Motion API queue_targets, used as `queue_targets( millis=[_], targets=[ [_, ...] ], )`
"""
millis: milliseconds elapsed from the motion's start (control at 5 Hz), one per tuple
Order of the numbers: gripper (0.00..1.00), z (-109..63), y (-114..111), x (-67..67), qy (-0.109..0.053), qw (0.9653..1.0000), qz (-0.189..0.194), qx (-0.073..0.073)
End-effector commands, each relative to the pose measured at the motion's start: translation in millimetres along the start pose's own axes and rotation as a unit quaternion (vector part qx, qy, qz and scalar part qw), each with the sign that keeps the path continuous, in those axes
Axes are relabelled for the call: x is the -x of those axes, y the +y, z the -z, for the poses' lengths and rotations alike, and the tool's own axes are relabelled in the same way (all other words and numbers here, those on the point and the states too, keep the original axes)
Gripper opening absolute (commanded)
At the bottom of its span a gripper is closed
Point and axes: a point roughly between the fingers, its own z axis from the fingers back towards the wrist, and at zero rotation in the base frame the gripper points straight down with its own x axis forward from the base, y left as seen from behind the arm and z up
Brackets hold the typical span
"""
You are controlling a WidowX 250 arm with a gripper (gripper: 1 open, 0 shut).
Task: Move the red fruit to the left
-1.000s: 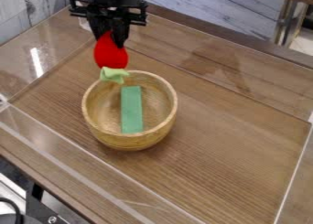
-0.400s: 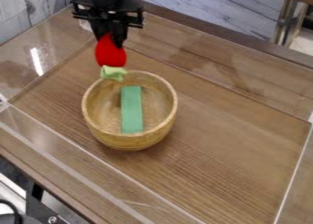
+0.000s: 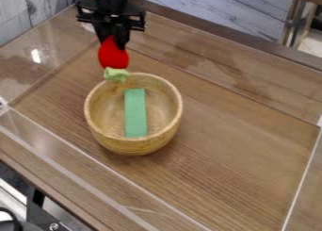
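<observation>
a: item one, the red fruit [image 3: 113, 54]. where is it and how is it held?

b: it hangs in the air at the upper left of the view, clamped by its upper part in the pincer [image 3: 115, 37], which points straight down. the pincer is closed on the fruit. the pale green leafy cap [image 3: 117, 74] points downward, just above the far left rim of the wooden bowl [image 3: 167, 127].

a: reason for that hold?

b: in my judgement, a top grip leaves the cap end free, so the fruit can be set down without the fingers meeting the counter first.

a: is it on the counter [image 3: 239, 93] yet?

b: not visibly. it looks clear of the surface; whether the cap brushes the bowl rim, i cannot tell.

a: surroundings?

b: the bowl sits mid-counter with a flat green rectangular block [image 3: 135, 112] lying inside it. a clear raised border [image 3: 164, 183] frames the wooden counter.

a: obstructions?

b: the bowl rim is the nearest hazard, directly under the cap. the wood to the left of the bowl shows nothing lying on it. the left border wall limits how far over the fruit can go.
</observation>
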Motion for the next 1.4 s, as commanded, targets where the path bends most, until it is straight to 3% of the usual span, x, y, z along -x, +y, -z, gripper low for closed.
queue_targets(
  millis=[0,600,800,1200],
  targets=[
    [0.00,-9.3,12.0,-19.6,-0.033,0.9994,-0.002,-0.008],
    [0.00,9.8,25.5,-25.7,-0.021,0.9996,-0.012,-0.013],
    [1.00,13.6,28.6,-25.7,-0.015,0.9996,-0.015,-0.017],
    [1.00,3.3,25.1,-26.6,-0.010,0.9996,-0.022,-0.012]
  ],
)
